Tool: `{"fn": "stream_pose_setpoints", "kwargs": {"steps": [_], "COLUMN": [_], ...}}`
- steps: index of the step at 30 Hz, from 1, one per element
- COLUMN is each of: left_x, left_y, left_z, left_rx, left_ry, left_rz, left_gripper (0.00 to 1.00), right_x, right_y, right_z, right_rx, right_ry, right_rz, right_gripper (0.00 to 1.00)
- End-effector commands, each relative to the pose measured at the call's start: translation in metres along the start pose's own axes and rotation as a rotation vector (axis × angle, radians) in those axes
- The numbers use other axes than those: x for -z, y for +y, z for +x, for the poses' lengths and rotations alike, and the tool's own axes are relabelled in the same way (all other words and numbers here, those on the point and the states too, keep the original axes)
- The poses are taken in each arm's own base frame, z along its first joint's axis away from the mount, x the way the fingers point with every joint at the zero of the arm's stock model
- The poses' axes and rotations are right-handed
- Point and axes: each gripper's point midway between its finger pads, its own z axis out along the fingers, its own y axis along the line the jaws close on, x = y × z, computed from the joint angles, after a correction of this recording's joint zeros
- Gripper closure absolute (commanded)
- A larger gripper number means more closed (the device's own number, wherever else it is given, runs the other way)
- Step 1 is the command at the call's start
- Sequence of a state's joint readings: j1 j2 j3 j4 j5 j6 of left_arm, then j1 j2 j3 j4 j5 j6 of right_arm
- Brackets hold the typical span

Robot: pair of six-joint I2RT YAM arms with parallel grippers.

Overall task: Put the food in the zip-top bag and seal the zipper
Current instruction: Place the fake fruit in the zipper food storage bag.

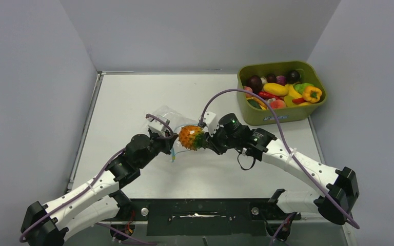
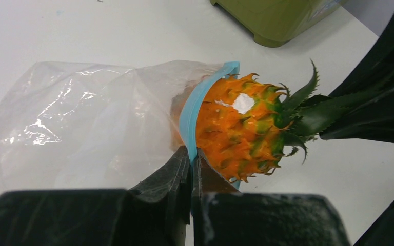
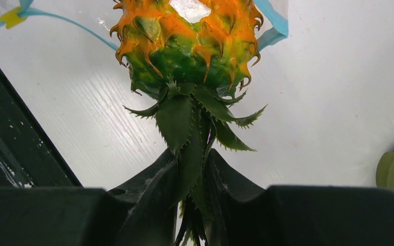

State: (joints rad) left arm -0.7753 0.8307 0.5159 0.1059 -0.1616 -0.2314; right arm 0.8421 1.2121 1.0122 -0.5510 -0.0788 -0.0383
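A toy pineapple point(image 1: 191, 137) point(image 2: 238, 128) point(image 3: 184, 46), orange with a green crown, hangs at the table's middle with its base inside the mouth of the clear zip-top bag point(image 1: 166, 117) point(image 2: 82, 128). My right gripper point(image 1: 208, 139) point(image 3: 192, 169) is shut on the pineapple's green crown. The left gripper point(image 1: 170, 139) point(image 2: 192, 159) is shut on the bag's teal-blue zipper point(image 2: 192, 110) point(image 3: 272, 25) and holds the mouth up around the fruit. More food point(image 1: 277, 89) fills the green tub.
An olive-green tub point(image 1: 267, 117) point(image 2: 277, 20) stands at the back right of the white table point(image 1: 133, 97). Grey walls close the table on three sides. A black rail point(image 1: 200, 210) runs along the near edge between the arm bases.
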Motion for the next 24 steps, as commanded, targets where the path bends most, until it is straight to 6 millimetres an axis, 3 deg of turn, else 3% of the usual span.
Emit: {"fn": "stream_pose_setpoints", "kwargs": {"steps": [1, 10, 24], "left_x": [-0.002, -0.004, 0.003], "left_y": [-0.018, -0.025, -0.053], "left_z": [-0.025, -0.018, -0.015], "left_rx": [-0.032, -0.057, -0.097], "left_ry": [-0.087, -0.067, -0.076], "left_rz": [0.100, 0.143, 0.321], "left_gripper": [1.00, 1.00, 1.00], "right_x": [0.006, -0.009, -0.024], "right_y": [0.005, 0.022, 0.022], "right_z": [-0.046, -0.061, -0.074], "right_rx": [-0.041, -0.160, -0.319], "right_ry": [-0.117, -0.162, -0.199], "right_rz": [-0.010, -0.076, -0.067], "right_gripper": [0.79, 0.78, 0.77]}}
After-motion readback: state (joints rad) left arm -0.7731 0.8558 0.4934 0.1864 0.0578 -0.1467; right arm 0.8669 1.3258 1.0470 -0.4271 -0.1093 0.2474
